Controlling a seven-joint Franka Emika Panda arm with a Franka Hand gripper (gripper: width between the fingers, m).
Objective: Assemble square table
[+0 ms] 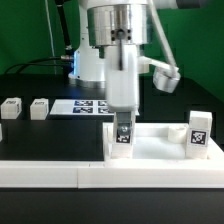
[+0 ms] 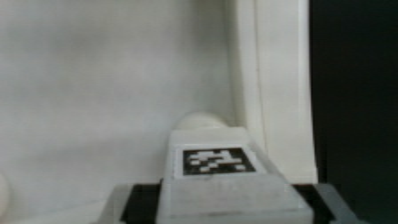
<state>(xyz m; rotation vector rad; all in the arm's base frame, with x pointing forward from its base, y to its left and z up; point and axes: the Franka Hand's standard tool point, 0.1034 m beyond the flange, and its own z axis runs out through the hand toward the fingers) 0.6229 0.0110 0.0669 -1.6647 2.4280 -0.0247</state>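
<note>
Black worktop (image 1: 30,135) carries, at near right, the large white plastic square slab with a raised rim (image 1: 155,148); the flat white marker board (image 1: 88,105) lies farther back. One small white tagged block leg (image 1: 199,131) stands at the slab's right edge. The jaws are closed on a second leg (image 1: 123,135) at its left corner, apparently mid-fitting. A third leg (image 1: 39,108) and fourth leg (image 1: 10,107) wait far left. Corner sockets are hidden, so how firmly either leg sits is unclear.

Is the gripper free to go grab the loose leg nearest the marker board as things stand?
Probably not yet: gripper looks shut on the held leg at the tabletop. Nothing stands over the loose leg, though.
</note>
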